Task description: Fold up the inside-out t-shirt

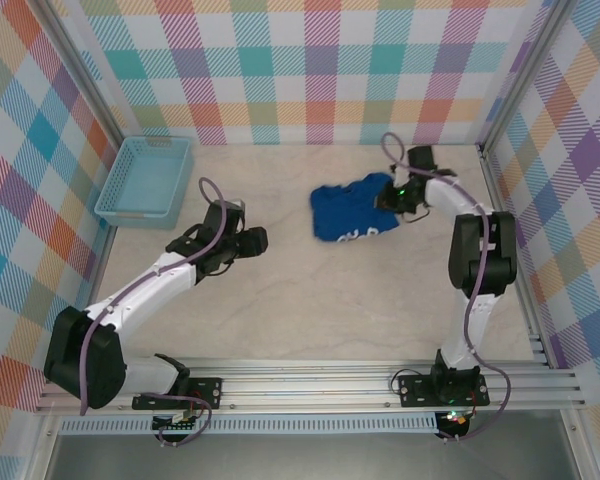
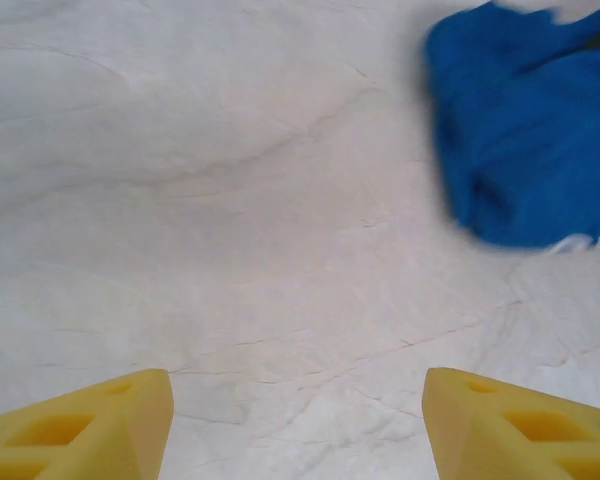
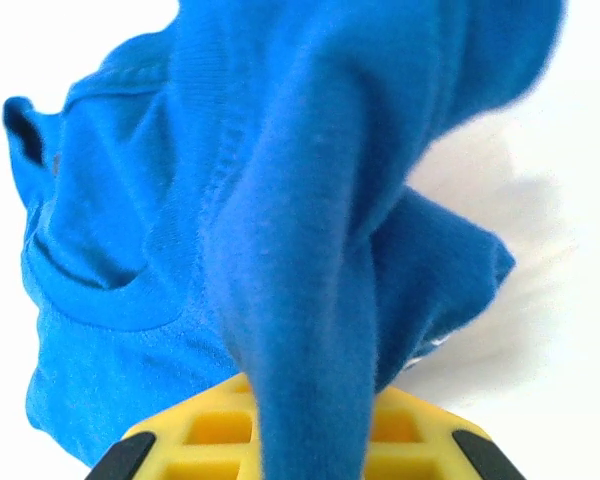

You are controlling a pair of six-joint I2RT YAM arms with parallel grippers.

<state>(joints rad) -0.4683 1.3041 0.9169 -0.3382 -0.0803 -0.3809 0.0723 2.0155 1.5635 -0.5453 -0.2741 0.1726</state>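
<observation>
Seeing the inside-out t-shirt (image 1: 350, 212) folded into a compact rectangle right of centre toward the back of the tabletop (image 1: 280, 300), fairly flat. Reading the shirt's long side as running roughly left to right, with a bit of white print peeking out along the near edge.

Got the right claw (image 1: 392, 197) moving fast, dragging the shirt by its right end. From the right wrist view, looks clamped on a raised ridge of blue cloth, with fabric draping down over the yellow fingers (image 3: 165, 438). Can't swear to a full pinch though, too much cloth covering the tips.

Spotting the left claw (image 1: 258, 240) over bare tabletop, well apart from the shirt, fingers spread wide and gripping nothing. Puts the shirt off to that claw's right and a touch farther back, blurry in the upper right corner of its own wrist view. Makes the right arm the nearer one by a lot.

Can't sort out sleeves or hem in that folded shirt from above. Maybe catching a collar band on the left of the right wrist view. Probably calls for moving the folded shirt to the back right next with the right arm, with the left arm staying where it is.
</observation>
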